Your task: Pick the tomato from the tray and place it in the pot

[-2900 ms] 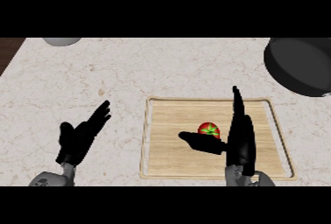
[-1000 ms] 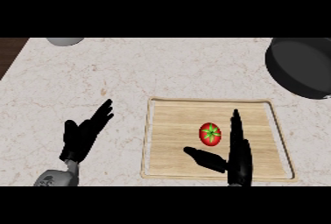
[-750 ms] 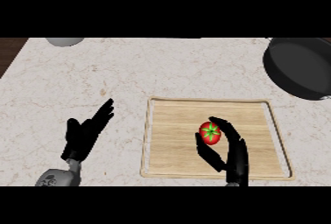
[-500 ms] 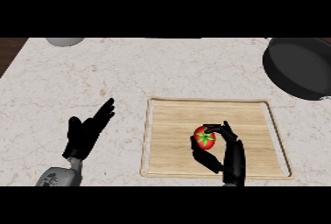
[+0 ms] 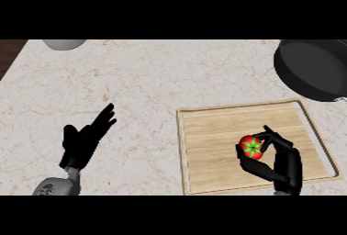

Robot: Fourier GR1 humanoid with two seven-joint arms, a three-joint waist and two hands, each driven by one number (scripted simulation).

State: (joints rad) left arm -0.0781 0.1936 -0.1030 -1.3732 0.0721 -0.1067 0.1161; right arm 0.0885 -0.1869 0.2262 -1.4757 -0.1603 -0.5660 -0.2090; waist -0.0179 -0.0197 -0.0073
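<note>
A red tomato [image 5: 252, 147] with a green stem star sits over the wooden tray [image 5: 217, 128] at the right of the counter. My right hand [image 5: 279, 158] is curled round the tomato, fingers on its right side and thumb under its left. The dark pot [image 5: 313, 69] stands at the far right, beyond the tray, partly cut off by the view's edge. My left hand [image 5: 82, 141] rests open over the bare counter at the lower left, fingers pointing up and to the right.
A grey bowl-like object [image 5: 64, 43] shows at the counter's far left edge. The marble counter [image 5: 149, 82] stretches between the tray and my left hand. A dark strip marks the counter's left corner.
My right hand went from flat beside the tomato to curled round it. The tray has shifted a little to the right, while the pot sits about where it was.
</note>
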